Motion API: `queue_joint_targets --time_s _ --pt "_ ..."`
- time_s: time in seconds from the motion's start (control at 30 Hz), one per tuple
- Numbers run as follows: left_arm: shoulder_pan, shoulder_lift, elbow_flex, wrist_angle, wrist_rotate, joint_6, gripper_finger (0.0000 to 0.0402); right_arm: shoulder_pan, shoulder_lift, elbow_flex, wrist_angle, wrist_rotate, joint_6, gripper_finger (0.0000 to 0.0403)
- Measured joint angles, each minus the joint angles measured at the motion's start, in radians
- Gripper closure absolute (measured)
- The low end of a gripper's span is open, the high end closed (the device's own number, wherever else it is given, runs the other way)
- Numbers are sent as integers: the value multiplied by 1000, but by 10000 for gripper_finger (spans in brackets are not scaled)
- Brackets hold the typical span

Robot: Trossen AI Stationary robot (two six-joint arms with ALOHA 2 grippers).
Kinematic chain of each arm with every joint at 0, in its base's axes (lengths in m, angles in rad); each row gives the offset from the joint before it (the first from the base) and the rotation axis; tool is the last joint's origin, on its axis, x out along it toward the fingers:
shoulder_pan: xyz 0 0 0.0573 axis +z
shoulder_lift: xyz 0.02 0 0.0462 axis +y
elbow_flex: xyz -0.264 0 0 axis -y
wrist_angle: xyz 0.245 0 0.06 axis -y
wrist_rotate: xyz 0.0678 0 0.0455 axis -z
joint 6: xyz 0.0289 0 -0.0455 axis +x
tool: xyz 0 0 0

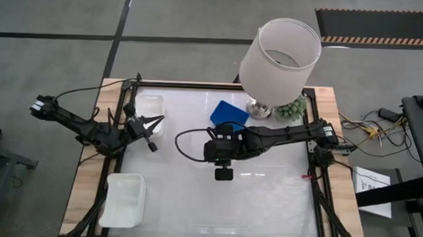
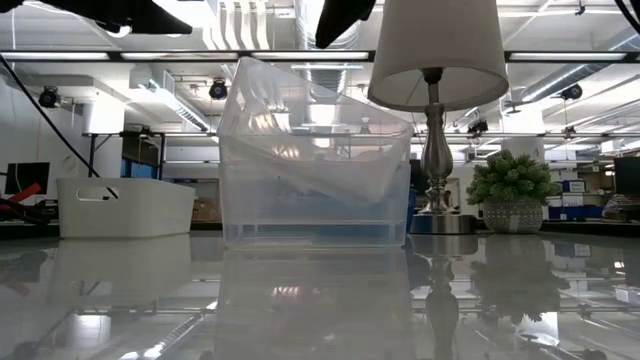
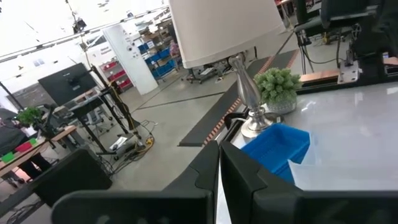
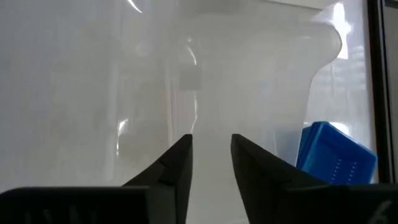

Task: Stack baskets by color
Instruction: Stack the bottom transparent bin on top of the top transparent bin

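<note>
A clear basket (image 2: 315, 165) stands mid-table, with a second clear one lying tilted inside it. My right gripper (image 4: 211, 163) hangs open just above and beside it (image 1: 212, 146), its fingers pointing steeply down at the clear wall (image 4: 186, 81). A blue basket (image 1: 229, 113) lies behind, near the lamp. A white basket (image 1: 149, 112) rests on its base at the far left. A pale basket (image 1: 124, 199) sits at the near left. My left gripper (image 3: 219, 171) is shut with nothing in it, held level beside the white basket (image 1: 152, 134). My right gripper stands open at the clear basket. Whether a finger (image 4: 177, 163) touches the clear wall, I cannot tell.
A tall lamp with a big white shade (image 1: 278, 57) and a small potted plant (image 1: 292, 108) stand at the table's far right. The blue basket also shows past my right fingers (image 4: 336, 155). Bare tabletop (image 1: 265, 206) spreads over the near right.
</note>
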Motion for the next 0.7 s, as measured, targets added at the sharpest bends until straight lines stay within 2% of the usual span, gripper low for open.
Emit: queue_joint_targets --time_s 0.13,0.23,0.33,0.43,0.6,0.7 --pt "0 6 0 0 68 -2 402 4 -9 15 -14 -1 21 281" --pt "0 22 0 0 240 -3 402 27 -33 10 -37 20 25 282" --pt "0 52 3 10 447 -3 402 73 -68 -28 -12 84 14 299" --pt "-1 99 4 79 576 -2 402 121 -113 -119 44 112 8 324" --pt "-1 207 1 210 599 -3 402 189 -241 -380 286 145 3 360" --pt "-3 279 24 201 599 -59 402 223 -329 -574 494 227 4 375"
